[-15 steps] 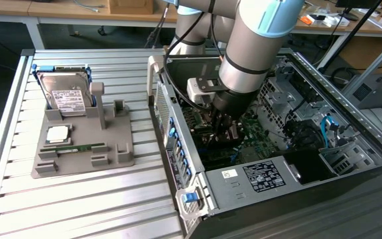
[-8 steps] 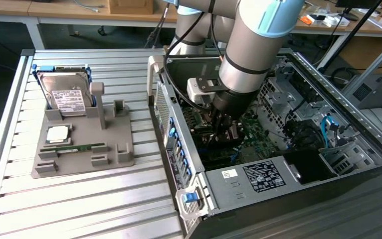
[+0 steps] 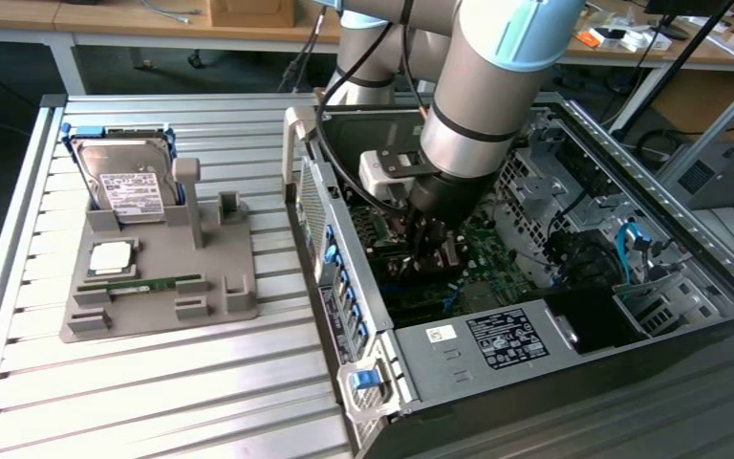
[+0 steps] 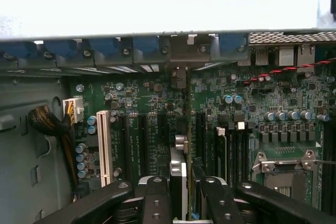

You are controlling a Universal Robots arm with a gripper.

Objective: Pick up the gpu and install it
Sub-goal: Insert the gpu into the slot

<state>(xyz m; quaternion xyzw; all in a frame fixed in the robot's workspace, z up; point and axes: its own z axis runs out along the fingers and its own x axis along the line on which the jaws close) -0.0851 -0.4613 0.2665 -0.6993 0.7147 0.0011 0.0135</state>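
The black end effector (image 4: 181, 198) grips the thin green GPU card (image 4: 179, 179) edge-on above the green motherboard (image 4: 152, 129); square alignment with the slot matters.

The arm (image 3: 495, 86) reaches steeply down into the open computer case (image 3: 711, 277), wrist vertical. Its gripper (image 4: 186, 192) hangs just above the motherboard (image 4: 152, 129), black fingers (image 4: 156, 203) clamped on the gpu (image 4: 178, 182), held edge-on.
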